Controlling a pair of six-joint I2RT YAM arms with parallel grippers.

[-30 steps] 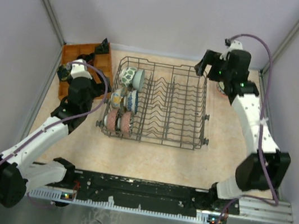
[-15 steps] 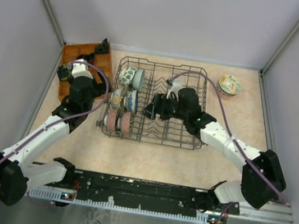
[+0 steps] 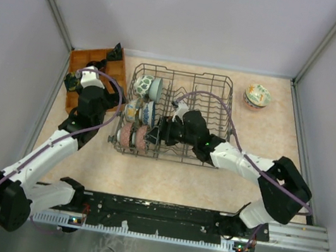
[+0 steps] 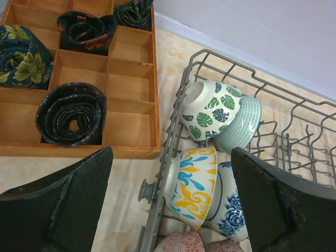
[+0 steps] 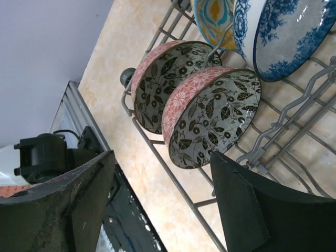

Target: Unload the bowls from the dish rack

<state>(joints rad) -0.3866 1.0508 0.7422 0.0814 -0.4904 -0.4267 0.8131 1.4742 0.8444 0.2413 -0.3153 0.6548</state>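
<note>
The dish rack [image 3: 201, 115] stands mid-table with several bowls on edge at its left end. From back to front they are a green-leaf bowl [image 3: 144, 85] and a pale teal one, a yellow-and-blue bowl [image 3: 131, 111] and a blue-flowered one, and two pink bowls [image 3: 134, 137]. One more bowl [image 3: 257, 95] sits on the table at the back right. My right gripper [image 3: 154, 133] is inside the rack beside the pink bowls. It is open [image 5: 163, 210], just to the right of the nearer pink bowl [image 5: 210, 115] and not gripping it. My left gripper [image 4: 173, 210] hangs open above the right side of the compartment tray, left of the rack.
An orange-brown compartment tray [image 3: 94, 66] holding rolled dark cloths [image 4: 71, 113] lies left of the rack, close to my left arm. Upright tines fill the right part of the rack [image 3: 205, 132]. The black base rail [image 3: 154, 213] runs along the near edge.
My right arm has swung from the back right corner, where a bowl now rests on the table, across the rack to the pink bowls. Its jaws have narrowed a little. The left arm has not moved.
</note>
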